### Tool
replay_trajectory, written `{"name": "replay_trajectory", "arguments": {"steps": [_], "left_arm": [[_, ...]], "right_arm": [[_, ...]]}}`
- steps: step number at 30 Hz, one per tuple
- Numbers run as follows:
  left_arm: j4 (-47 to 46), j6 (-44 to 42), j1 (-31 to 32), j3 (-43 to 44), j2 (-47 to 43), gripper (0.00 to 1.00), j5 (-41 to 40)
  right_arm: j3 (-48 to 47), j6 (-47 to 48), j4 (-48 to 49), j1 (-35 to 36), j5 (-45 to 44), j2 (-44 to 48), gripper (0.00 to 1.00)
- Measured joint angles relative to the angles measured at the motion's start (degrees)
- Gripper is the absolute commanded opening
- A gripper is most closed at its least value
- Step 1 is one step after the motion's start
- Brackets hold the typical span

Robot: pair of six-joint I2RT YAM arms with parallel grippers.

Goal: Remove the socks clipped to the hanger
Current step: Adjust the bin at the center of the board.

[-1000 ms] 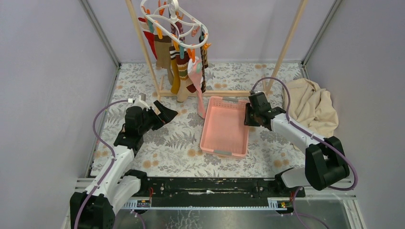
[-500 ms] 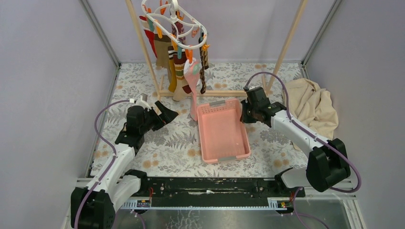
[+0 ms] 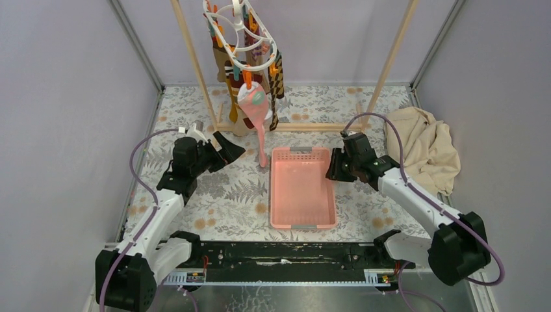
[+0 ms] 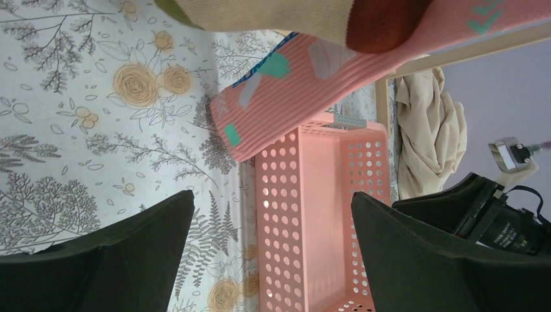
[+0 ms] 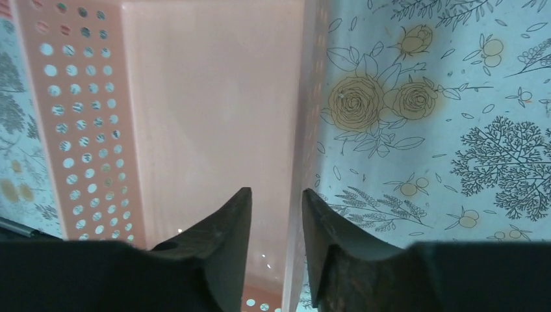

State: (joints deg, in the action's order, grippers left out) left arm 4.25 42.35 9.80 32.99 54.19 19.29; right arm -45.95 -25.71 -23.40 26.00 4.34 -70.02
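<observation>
White plastic, the hanger is hanging at twelve o'clock in the top view with the socks dangling beneath it. The pink sock is reaching lowest, ending just off the eleven o'clock corner of the pink basket. The left gripper is hovering at the basket's ten o'clock with jaws spread wide, while the right gripper is straddling the basket's wall at two o'clock, fingers slightly parted; whether it is pinching cannot be told.
</observation>
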Motion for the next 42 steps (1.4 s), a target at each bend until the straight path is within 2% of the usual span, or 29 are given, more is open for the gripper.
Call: {"name": "replay_trajectory", "arguments": {"steps": [2, 5, 6, 10, 15, 24, 28, 37, 42], "left_arm": [[-0.09, -0.11, 0.33, 1.07, 0.92, 0.99, 0.02], [-0.02, -0.35, 1.05, 1.66, 1.81, 0.99, 0.0], [-0.02, -0.46, 1.22, 1.75, 1.99, 0.99, 0.0], [0.26, -0.9, 2.12, 2.14, 2.56, 0.99, -0.31], [1.09, -1.11, 2.64, 2.95, 2.82, 0.99, -1.31], [3.37, -1.11, 2.86, 2.95, 2.84, 0.99, -2.64], [3.37, -1.14, 2.86, 2.95, 3.08, 0.99, -2.64], [3.34, -1.11, 2.91, 2.95, 5.11, 0.99, -2.64], [3.28, -1.09, 2.91, 2.95, 6.05, 0.99, -2.6]], "right_arm": [[0.59, -0.52, -0.68, 0.0, -0.15, 2.1, 0.6], [-1.01, 0.24, -2.08, 0.0, -0.85, 2.73, 0.7], [-2.1, 1.09, -3.02, 0.0, -1.44, 2.43, 0.71], [-9.07, 7.26, -5.75, 0.07, -4.85, -0.46, 0.73], [-18.1, 17.38, -3.52, 0.09, -6.69, -7.48, 0.72], [-30.93, 33.14, -0.33, 0.11, -1.18, -29.86, 0.73], [-35.95, 39.12, 0.11, 0.09, 1.4, -35.87, 0.74], [-37.44, 44.5, -1.86, 0.15, 6.03, -37.81, 0.76], [-34.51, 44.54, 0.59, 0.15, 6.78, -35.76, 0.77]]}}
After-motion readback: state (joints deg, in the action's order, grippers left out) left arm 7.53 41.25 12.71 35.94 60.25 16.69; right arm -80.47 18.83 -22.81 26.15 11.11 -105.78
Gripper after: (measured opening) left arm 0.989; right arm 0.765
